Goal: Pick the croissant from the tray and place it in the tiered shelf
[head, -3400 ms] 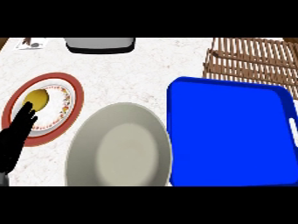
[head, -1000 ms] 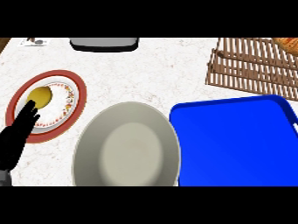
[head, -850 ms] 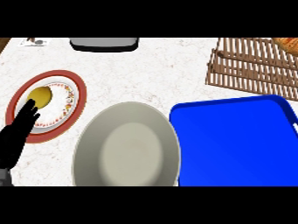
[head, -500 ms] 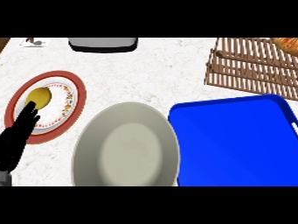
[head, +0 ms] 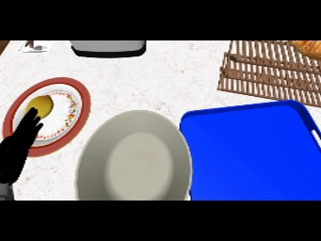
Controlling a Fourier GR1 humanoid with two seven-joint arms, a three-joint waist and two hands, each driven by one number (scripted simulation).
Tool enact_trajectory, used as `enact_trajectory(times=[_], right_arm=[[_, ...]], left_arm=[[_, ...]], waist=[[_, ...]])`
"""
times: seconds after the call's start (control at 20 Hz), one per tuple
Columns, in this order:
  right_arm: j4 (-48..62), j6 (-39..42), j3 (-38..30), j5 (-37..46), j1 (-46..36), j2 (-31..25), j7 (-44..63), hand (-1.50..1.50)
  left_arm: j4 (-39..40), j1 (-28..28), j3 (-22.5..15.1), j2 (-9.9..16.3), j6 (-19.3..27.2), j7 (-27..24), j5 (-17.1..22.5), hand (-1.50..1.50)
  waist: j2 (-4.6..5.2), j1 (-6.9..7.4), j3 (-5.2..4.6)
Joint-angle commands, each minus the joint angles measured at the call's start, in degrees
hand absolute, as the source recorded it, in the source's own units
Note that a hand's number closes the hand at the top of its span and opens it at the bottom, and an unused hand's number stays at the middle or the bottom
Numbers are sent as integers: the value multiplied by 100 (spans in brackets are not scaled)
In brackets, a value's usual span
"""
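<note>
The croissant [head: 317, 49] lies on the wooden slatted tiered shelf [head: 277, 73] at the far right, partly cut off by the view's right edge. The blue tray [head: 260, 153] at the lower right holds nothing that I can see. My left hand [head: 10, 153] rests at the lower left with straight fingers, its tips over the red-rimmed plate [head: 76, 110]. My right hand is out of view.
A large grey bowl [head: 133, 157] sits in the lower middle beside the tray. The red-rimmed plate holds a yellow round item [head: 43, 103]. A grey appliance [head: 108, 47] stands at the back edge. A small object [head: 35, 46] lies at the far left.
The view has shifted slightly, so the shelf and tray sit a little further left and lower. The left hand has stayed in place.
</note>
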Motion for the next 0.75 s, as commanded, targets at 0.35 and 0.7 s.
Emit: enact_trajectory(times=[0.35,0.7], right_arm=[[830,1664,-1041,-573,1018,-2605,-10,-150],[1920,2646,-1527,-641,1799,-3891,-999,-150]], left_arm=[[-171,135,44,-19,39,134,-26,0],[44,146,211,28,-129,-87,120,0]], waist=[[-17,-152,15],[14,-158,30]])
